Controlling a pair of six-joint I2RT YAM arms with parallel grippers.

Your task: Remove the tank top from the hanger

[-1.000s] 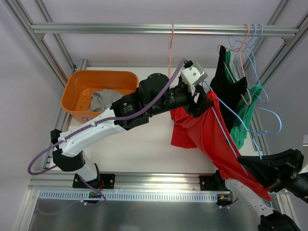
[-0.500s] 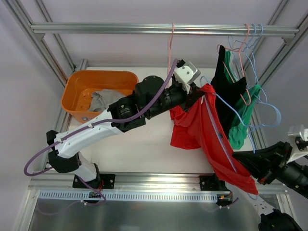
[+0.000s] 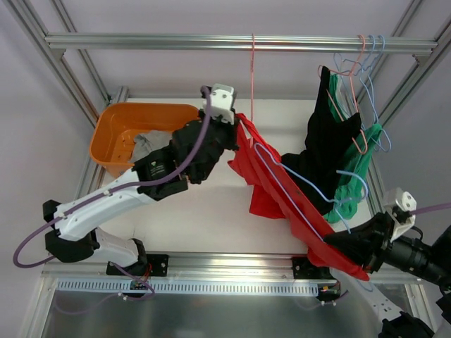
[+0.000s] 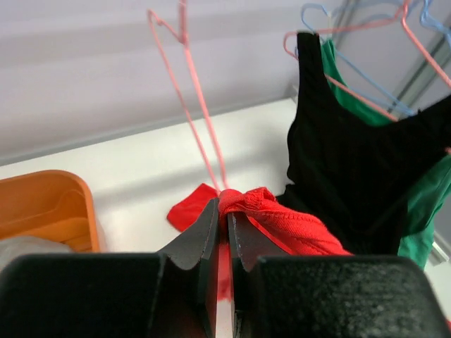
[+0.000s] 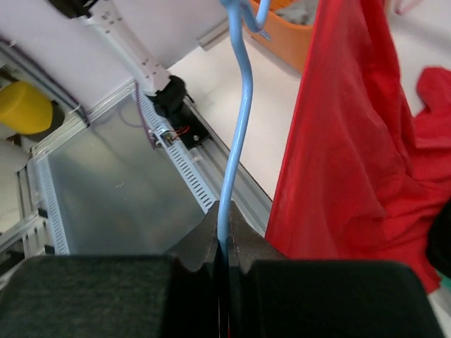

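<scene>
The red tank top point(image 3: 264, 193) hangs stretched in the air between my two grippers, still threaded on the light blue hanger point(image 3: 292, 186). Beside the orange bin, my left gripper point(image 3: 236, 128) is shut on a bunched strap of the top point(image 4: 282, 218), and its fingertips point(image 4: 225, 208) pinch the red cloth. At the table's near right edge, my right gripper point(image 3: 338, 243) is shut on the hanger's blue wire point(image 5: 236, 141), which rises straight out of its fingertips point(image 5: 222, 225). Red cloth point(image 5: 345, 141) drapes to the right of that wire.
An orange bin point(image 3: 113, 123) holding a grey cloth point(image 3: 151, 144) stands at the back left. A black top point(image 3: 328, 134) and a green garment point(image 3: 359, 162) hang on hangers from the rail point(image 3: 211, 42) at the right. A bare pink hanger point(image 3: 251, 77) hangs mid-rail.
My left gripper has shut on the red top's strap and pulled it left toward the bin. The right gripper has lowered the blue hanger a little, and the cloth has stretched out between them.
</scene>
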